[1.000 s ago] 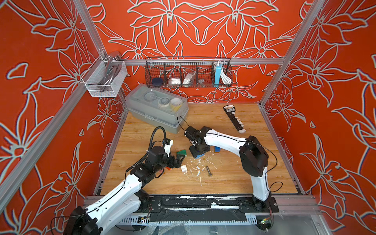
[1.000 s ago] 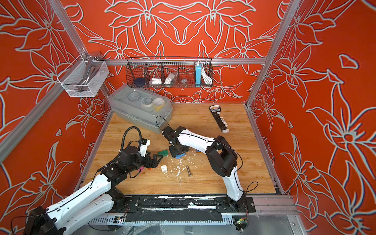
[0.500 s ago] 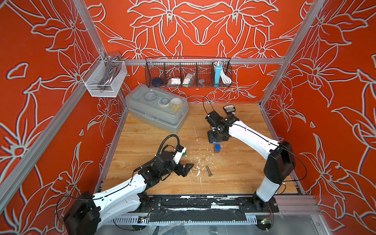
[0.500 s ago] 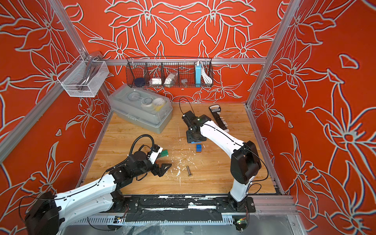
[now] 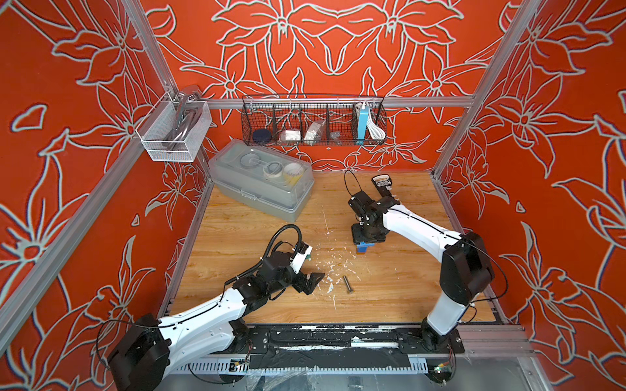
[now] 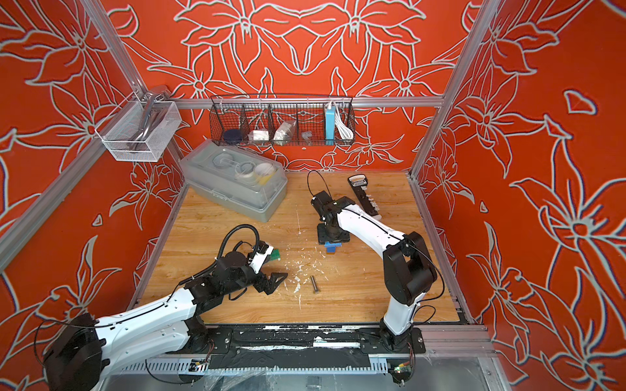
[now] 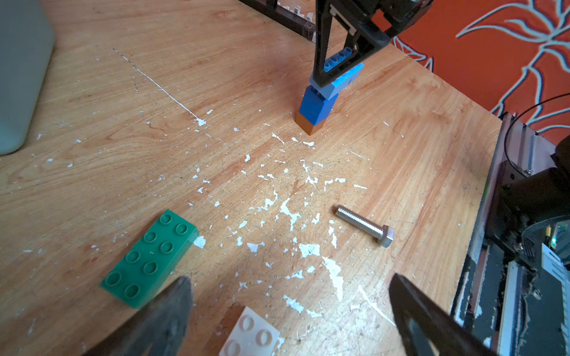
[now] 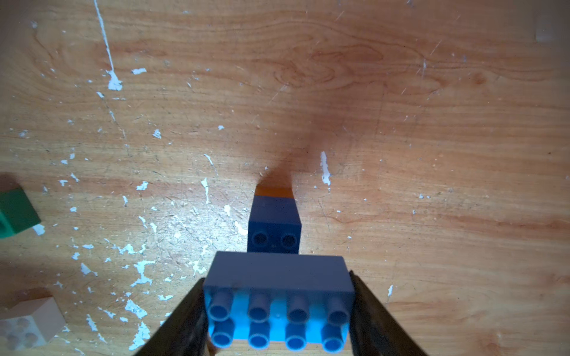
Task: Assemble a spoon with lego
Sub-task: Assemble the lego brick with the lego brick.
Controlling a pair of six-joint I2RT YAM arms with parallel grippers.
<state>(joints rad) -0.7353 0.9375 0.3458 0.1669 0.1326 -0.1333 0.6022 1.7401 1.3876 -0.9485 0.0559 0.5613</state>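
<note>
Blue-brown stem (image 8: 274, 212), seemingly upright, under light-blue brick (image 8: 277, 308); green brick (image 7: 149, 255) flat.

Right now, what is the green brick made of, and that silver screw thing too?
Green brick: looks like moulded plastic, smooth and slightly glossy, with even colour and neat round studs.
Bolt: probably steel or a similar metal, silvery-grey with soft glints, cut threads and a six-sided head.

Your left gripper (image 5: 313, 282) hangs low at 7 o'clock, jaws wide, aimed toward 3, while your right gripper (image 5: 365, 238) at 3 o'clock points down, clamping a brick (image 8: 277, 277).
</note>
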